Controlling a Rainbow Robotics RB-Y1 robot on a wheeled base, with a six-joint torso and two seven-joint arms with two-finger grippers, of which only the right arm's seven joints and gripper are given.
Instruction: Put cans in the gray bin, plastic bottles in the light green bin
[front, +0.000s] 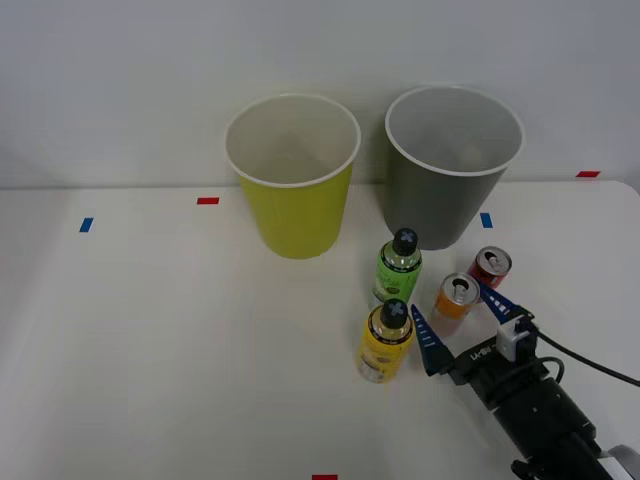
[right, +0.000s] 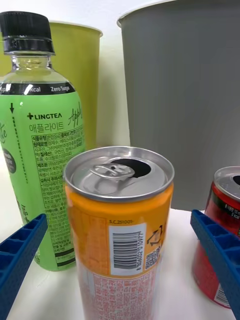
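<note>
My right gripper (front: 463, 320) is open and low over the table, its blue fingers on either side of the orange can (front: 455, 297). In the right wrist view the orange can (right: 120, 225) stands upright between the fingertips (right: 22, 250), its tab opened. The red can (front: 489, 268) stands just behind and to the right, outside the right finger. A green-label bottle (front: 398, 268) and a yellow-label bottle (front: 386, 340), both black-capped, stand upright left of the gripper. The gray bin (front: 430, 205) and the light green bin (front: 295, 215) stand behind, both looking empty.
Small red tape marks (front: 208, 201) and blue tape marks (front: 86, 225) dot the white table. A wall runs close behind the bins. The table's right edge (front: 632, 200) lies well away from the red can. The wide left half of the table holds nothing.
</note>
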